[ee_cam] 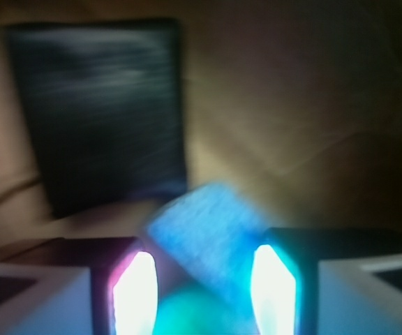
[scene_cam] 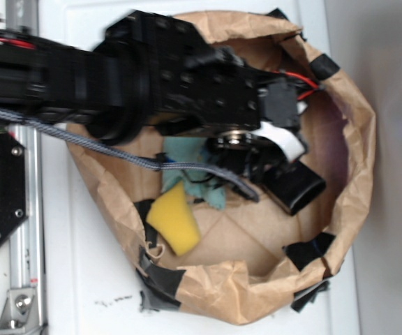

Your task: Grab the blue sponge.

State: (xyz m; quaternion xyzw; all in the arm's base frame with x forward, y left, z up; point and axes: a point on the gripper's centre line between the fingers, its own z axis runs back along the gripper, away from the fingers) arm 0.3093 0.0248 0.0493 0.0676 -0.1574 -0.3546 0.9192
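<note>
White tabletop carries a brown paper bag lying with its mouth rolled back into a rim, patched with black tape at about 7 o'clock on that rim. A metal rail runs along the table's left edge.

Exterior view: the black robot arm reaches in from 9 o'clock and ends over the middle of the bag. A grey braided cable trails under it. The yellow sponge sits inside the bag at roughly 7 o'clock, and the teal cloth lies just above it, partly under the arm. The blue sponge is hidden by the arm in this view.

Wrist view, blurred: the gripper has its jaws apart, glowing bright at the lower edge. The blue sponge lies between them, tilted, one corner pointing to 12 o'clock. Contact with the fingers cannot be judged; there seems to be a gap on each side. Teal colour shows beneath the sponge. A dark rectangular object lies in the bag at 11 o'clock.
</note>
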